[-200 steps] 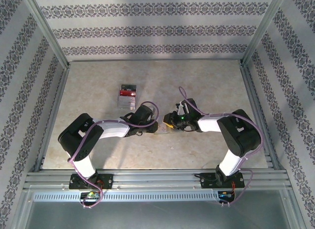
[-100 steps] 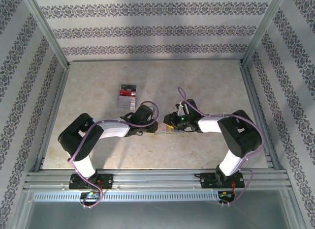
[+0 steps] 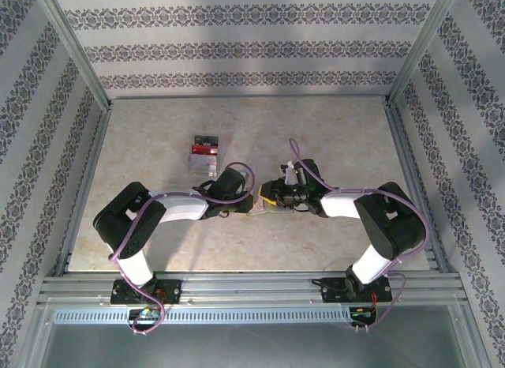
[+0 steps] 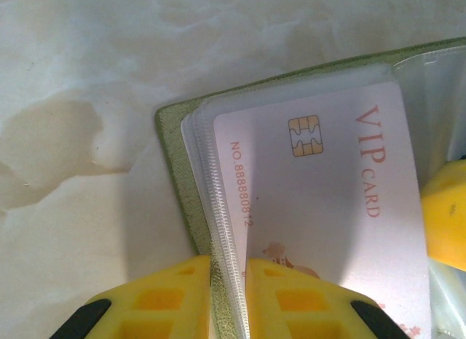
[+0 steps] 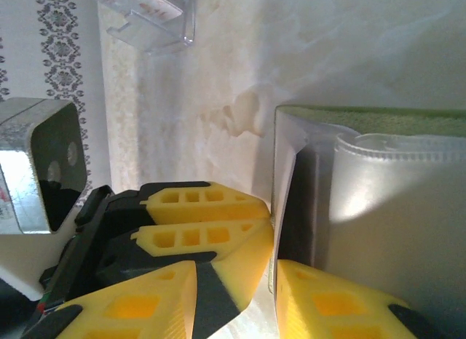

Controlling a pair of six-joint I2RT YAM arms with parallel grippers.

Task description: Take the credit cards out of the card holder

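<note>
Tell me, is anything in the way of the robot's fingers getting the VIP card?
Yes. The VIP card sits inside a clear plastic pocket of the card holder, so plastic covers it. The left gripper pinches the holder's edge, not the bare card. The card must probably slide out of the pocket first.

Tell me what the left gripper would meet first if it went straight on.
The holder: the left gripper pinches its edge, so it would ride further along that edge. Beyond, bare table, though depth is unclear.
</note>
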